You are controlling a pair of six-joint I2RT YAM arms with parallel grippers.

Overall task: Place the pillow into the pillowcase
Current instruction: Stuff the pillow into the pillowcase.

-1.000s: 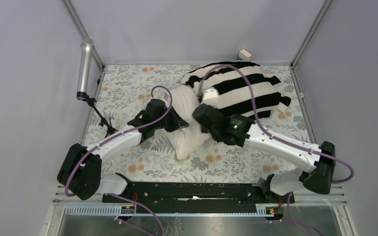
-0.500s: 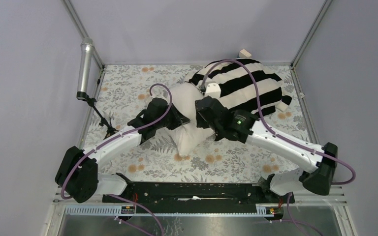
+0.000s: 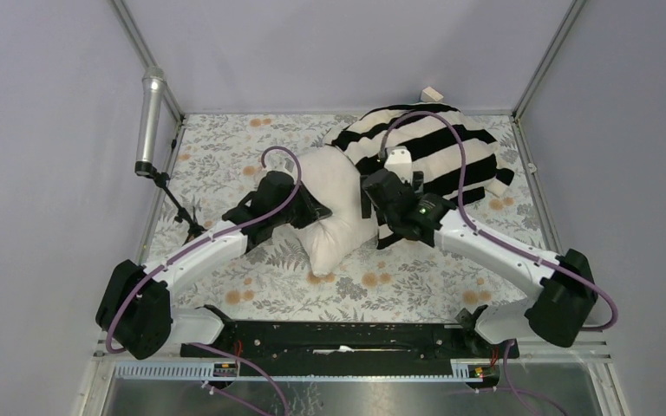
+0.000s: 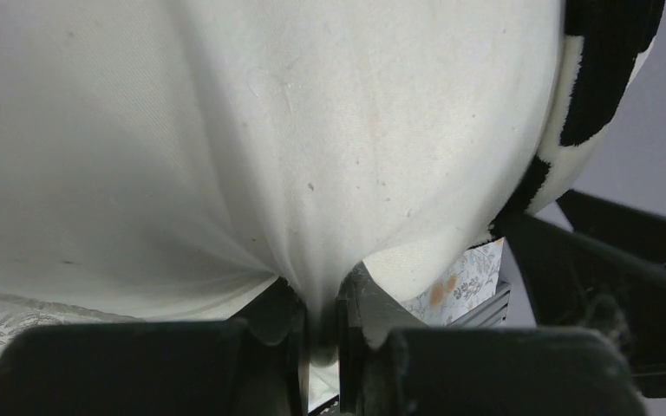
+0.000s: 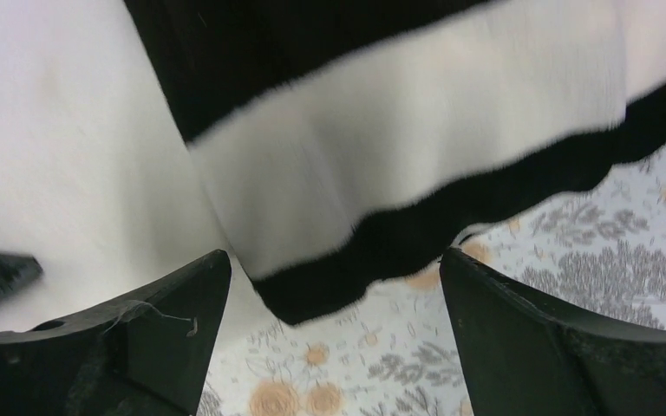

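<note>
Left gripper [image 4: 319, 303] is pinching a fold of the cream pillow [image 3: 334, 212] tight. The right gripper [image 5: 334, 286] is hanging wide apart, gripping nothing, above the striped pillowcase [image 3: 438, 147] hem. The pillow is lying mid-table on the floral cloth [image 3: 225, 165], with the pillowcase overlapping its far right side.

The top external camera looks steeply down from the near side over the whole floral-printed cloth table covering [image 3: 225, 147]. The left wrist camera faces the plump off-white fabric pillow [image 4: 269, 130] at very close range; the right wrist camera looks down, equally close, on the black-and-white striped fabric pillowcase [image 5: 399, 156]. All three share the pillow-pillowcase boundary.
</note>
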